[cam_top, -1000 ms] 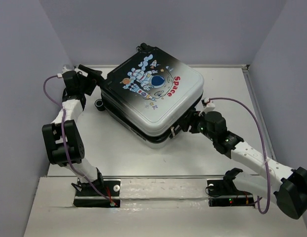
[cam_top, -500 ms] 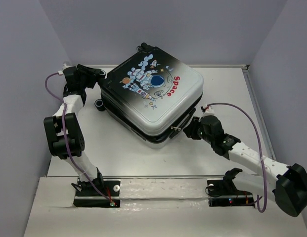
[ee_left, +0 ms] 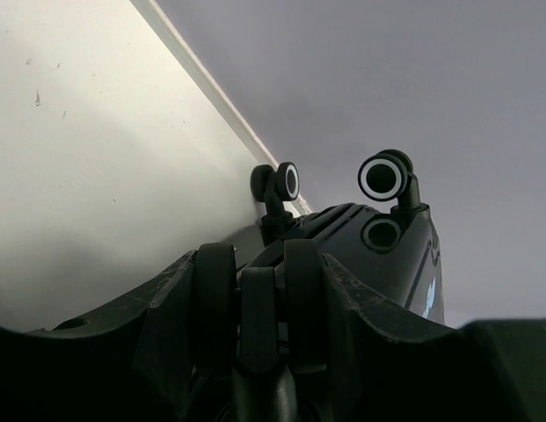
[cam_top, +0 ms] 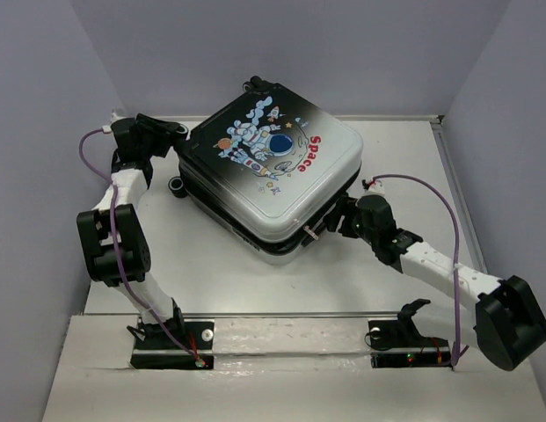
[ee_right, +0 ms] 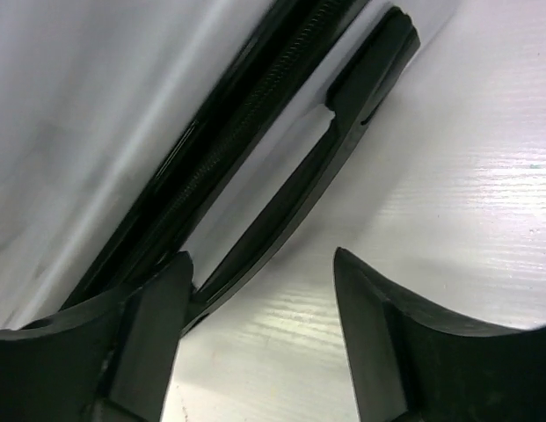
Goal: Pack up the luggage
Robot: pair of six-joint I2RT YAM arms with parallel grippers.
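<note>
The luggage [cam_top: 273, 167] lies flat and closed on the table, astronaut print and red "Space" facing up. My left gripper [cam_top: 178, 134] is at its back left corner. In the left wrist view this gripper [ee_left: 259, 264] is shut on a black twin wheel [ee_left: 303, 281] of the luggage, with a finger against each side. My right gripper [cam_top: 337, 220] sits low at the luggage's near right side. In the right wrist view it [ee_right: 259, 259] stands open, the black side handle [ee_right: 343, 132] running past its left finger [ee_right: 154, 308], bare table between the jaws.
Two more wheels [ee_left: 287, 180] [ee_left: 383, 177] stick out from the luggage's far end, near the back wall. Another wheel [cam_top: 177, 185] shows on the left side. A zipper pull [cam_top: 308, 236] hangs at the front corner. Grey walls close the table [cam_top: 211, 264] on three sides.
The left gripper swung in and closed on the luggage's wheel. The right gripper narrowed, then opened again and pushed closer to the side handle.
</note>
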